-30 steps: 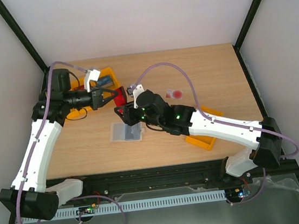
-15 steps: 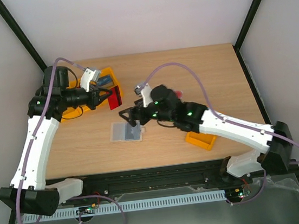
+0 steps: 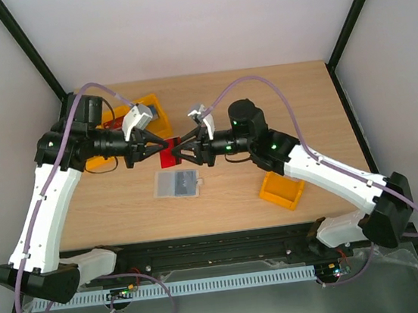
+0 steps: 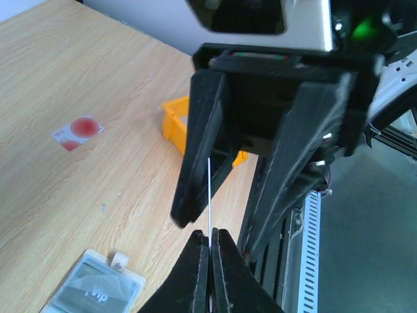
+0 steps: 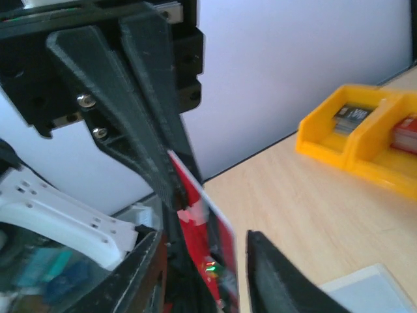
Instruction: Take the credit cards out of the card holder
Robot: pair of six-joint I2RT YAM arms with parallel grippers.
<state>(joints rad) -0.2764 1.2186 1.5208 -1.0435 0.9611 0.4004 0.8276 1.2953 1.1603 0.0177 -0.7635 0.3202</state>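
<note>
Mid-air handover: left gripper (image 3: 165, 145) pinches the dark red card (image 5: 212, 228). Right gripper (image 3: 176, 153) is spread around it and probably needs to close next.

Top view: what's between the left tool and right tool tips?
The dark red card, pinched in the left tool. The right tool is open around it, not closed. This is clearest in the right wrist view.

Top view: red card (image 3: 167, 160) mostly visible between left pincer (image 3: 166, 143) and right pincer (image 3: 176, 152). Left wrist: card holder (image 4: 98, 293) cut off by bottom edge. Right wrist: bin (image 5: 319, 140) contents blurred.
</note>
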